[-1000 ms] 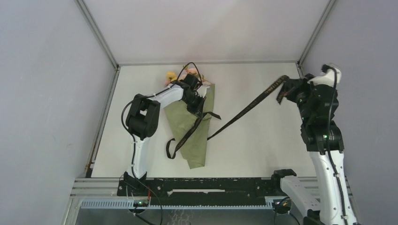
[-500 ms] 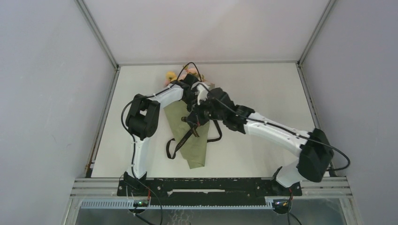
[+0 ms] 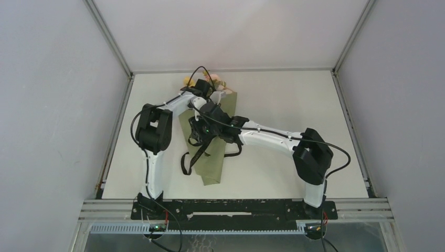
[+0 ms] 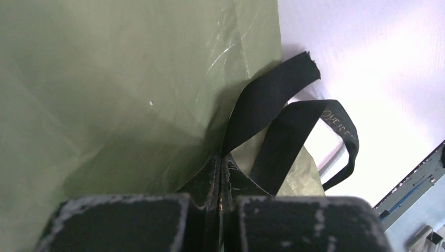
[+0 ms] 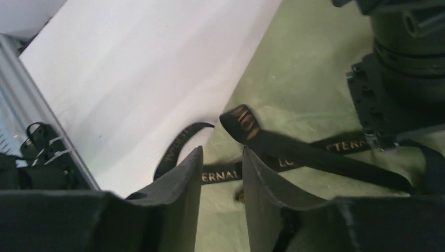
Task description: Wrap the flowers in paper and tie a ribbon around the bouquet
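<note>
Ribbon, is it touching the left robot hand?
Touching. The left wrist view shows the left gripper with its jaws shut on the ribbon, which sticks out from between them.

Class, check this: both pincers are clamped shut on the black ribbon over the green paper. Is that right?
No. Only the left pincer is clamped on the ribbon. The right wrist view shows the right pincer with jaws apart, the ribbon lying on the green paper beneath.

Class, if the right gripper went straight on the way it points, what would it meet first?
Probably the ribbon, crossing the paper just beyond the right gripper; depth is unclear.
</note>
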Motion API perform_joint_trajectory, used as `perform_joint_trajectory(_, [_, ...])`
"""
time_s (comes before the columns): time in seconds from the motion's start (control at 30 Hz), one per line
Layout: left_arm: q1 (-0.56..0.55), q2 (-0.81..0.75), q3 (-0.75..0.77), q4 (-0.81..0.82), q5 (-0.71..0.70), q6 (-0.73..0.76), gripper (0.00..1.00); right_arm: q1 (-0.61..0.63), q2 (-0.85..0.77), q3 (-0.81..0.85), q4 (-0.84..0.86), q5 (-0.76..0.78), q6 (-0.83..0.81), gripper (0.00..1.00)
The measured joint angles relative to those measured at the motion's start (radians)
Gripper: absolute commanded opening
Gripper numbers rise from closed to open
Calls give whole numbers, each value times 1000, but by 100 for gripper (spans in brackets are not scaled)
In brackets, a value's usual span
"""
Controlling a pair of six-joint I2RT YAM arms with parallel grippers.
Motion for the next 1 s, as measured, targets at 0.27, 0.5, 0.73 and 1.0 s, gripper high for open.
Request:
perform_joint_trajectory(0.27, [-2,0,0,1,-3,4,0,39,-4,-23,-38,137,-97,59])
perform_joint_trajectory(0.5, [-87,-2,0,4,1,12,0,25,-164,-295,13,13,-105,53])
perform_joint_trajectory(0.73, [-68,-5,0,4,2,21,0,-169,-389,-496,187,-196,-59,50])
perform_joint_trajectory(1.0, [-64,-15,-2,5,1,32,0,-386,-433,-613,290,-250,43,53])
